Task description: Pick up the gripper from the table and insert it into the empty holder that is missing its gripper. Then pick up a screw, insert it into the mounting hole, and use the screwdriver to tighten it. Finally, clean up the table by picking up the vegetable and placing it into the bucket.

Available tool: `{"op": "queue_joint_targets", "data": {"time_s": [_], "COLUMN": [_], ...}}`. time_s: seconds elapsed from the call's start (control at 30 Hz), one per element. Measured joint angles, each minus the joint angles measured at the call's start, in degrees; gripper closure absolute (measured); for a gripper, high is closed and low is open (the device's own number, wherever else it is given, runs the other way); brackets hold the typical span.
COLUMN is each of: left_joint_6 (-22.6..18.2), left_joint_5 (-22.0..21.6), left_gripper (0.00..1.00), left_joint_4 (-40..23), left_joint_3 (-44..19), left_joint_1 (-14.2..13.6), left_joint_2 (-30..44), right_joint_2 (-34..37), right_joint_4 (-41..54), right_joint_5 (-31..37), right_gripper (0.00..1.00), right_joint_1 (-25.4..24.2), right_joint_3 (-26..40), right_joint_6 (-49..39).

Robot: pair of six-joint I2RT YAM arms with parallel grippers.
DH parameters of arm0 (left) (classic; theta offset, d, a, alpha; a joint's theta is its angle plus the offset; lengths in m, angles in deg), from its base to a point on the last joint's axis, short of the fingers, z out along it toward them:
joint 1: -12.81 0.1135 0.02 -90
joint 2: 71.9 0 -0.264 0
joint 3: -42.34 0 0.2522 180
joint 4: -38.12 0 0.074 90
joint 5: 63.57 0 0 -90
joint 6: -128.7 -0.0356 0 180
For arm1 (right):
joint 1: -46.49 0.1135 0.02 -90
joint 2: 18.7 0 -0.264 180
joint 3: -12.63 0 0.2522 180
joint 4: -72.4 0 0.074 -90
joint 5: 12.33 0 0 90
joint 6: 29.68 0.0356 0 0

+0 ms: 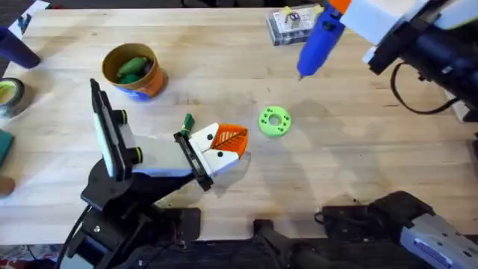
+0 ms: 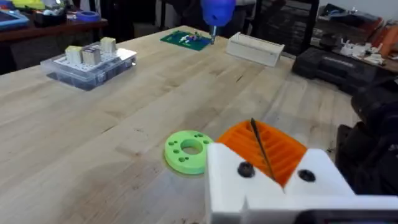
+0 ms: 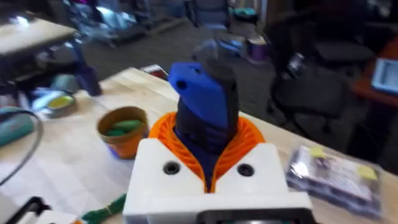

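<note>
**Screwdriver held high, holder resting near the green ring**

In the overhead view the right tool (image 1: 340, 11) sits at the upper right of the frame, closed on the blue screwdriver (image 1: 320, 39), which slants down and left with its tip hanging above the wooden surface (image 1: 358, 157). The right wrist view shows the screwdriver's blue body clamped between the orange ribbed pads (image 3: 249, 134) of that tool.

The left tool (image 1: 224, 146) lies just left of the frame's centre. How far it is open cannot be told. The white holder (image 1: 213, 153) with its dark round holes sits there, and the orange ribbed gripper (image 1: 230, 137) is seated in it. In the left wrist view a thin dark line crosses the orange ribs.

A flat green ring (image 1: 274, 121) lies just right of the holder, near it but apart. A small green piece (image 1: 187, 121) lies just left of it.

The orange bucket (image 1: 153, 81) stands at the upper left with a green vegetable (image 1: 131, 69) inside it. A clear parts box (image 1: 291, 24) rests at the top edge, just left of the screwdriver.
</note>
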Motion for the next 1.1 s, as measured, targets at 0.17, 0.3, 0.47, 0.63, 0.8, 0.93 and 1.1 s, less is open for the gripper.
{"op": "queue_joint_targets", "data": {"time_s": [0.17,0.3,0.47,0.63,0.8,0.93,1.1], "left_joint_6": [0.0,0.0,0.0,0.0,0.0,0.0,0.0], "left_joint_5": [0.0,0.0,0.0,0.0,0.0,0.0,0.0], "left_gripper": [0.986,0.986,0.986,0.986,0.986,0.986,0.986], "left_joint_4": [0.0,0.0,0.0,0.0,0.0,0.0,0.0], "left_joint_3": [0.0,0.0,0.0,0.0,0.0,0.0,0.0], "left_joint_1": [-0.02,0.0,0.0,-0.01,0.0,0.0,-0.01], "left_joint_2": [0.0,0.0,0.0,0.0,0.0,0.0,0.0], "right_joint_2": [0.46,2.55,6.53,10.3,12.32,12.5,12.5], "right_joint_4": [-4.33,-8.6,-15.57,-19.34,-20.19,-20.41,-20.44], "right_joint_5": [-0.01,0.02,-0.05,-0.22,-0.44,-0.44,-0.44], "right_gripper": [0.976,0.976,0.976,0.976,0.976,0.976,0.976], "right_joint_1": [7.7,13.23,20.62,26.82,30.68,31.79,32.12], "right_joint_3": [0.0,-0.03,-0.14,-0.15,-0.15,-0.15,-0.15], "right_joint_6": [0.39,0.61,0.8,1.22,1.59,2.17,3.55]}}
